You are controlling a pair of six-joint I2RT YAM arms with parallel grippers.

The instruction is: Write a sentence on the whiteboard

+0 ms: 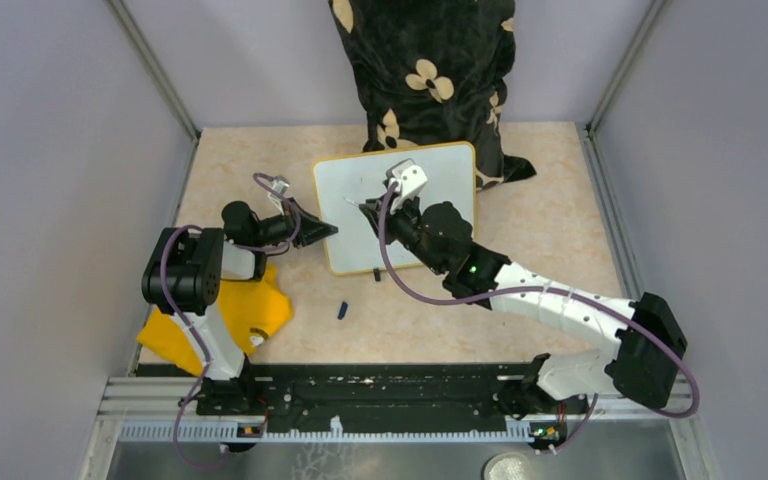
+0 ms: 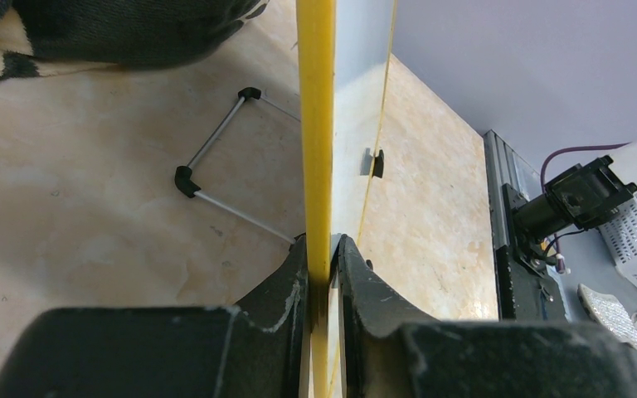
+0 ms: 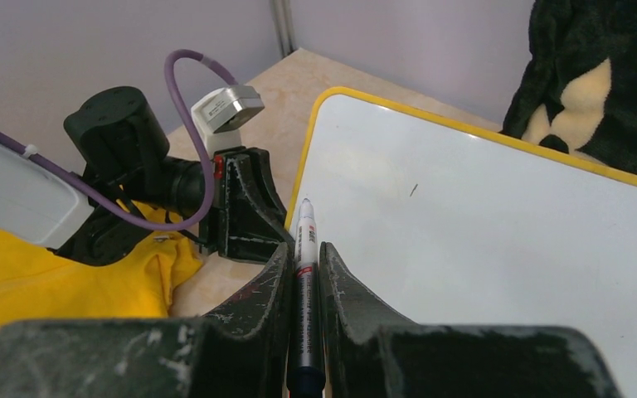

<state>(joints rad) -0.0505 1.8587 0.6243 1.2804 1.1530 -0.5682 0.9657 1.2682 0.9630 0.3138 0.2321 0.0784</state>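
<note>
Poised to begin writing: whiteboard (image 1: 450,175) mid-table before the floral cushion (image 1: 420,70), yellow rim clamped in the jaws of the left gripper (image 2: 323,249), marker (image 3: 307,232) pinched tight by the right gripper (image 3: 305,249) over the board beside that rim, next needing a gentle tip touchdown.

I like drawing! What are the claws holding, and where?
The left claw pinches the whiteboard by its yellow rim; the right claw grips a marker around its barrel.

One whiteboard (image 1: 450,175), one marker (image 3: 305,278), one yellow cloth (image 1: 250,312)
</note>
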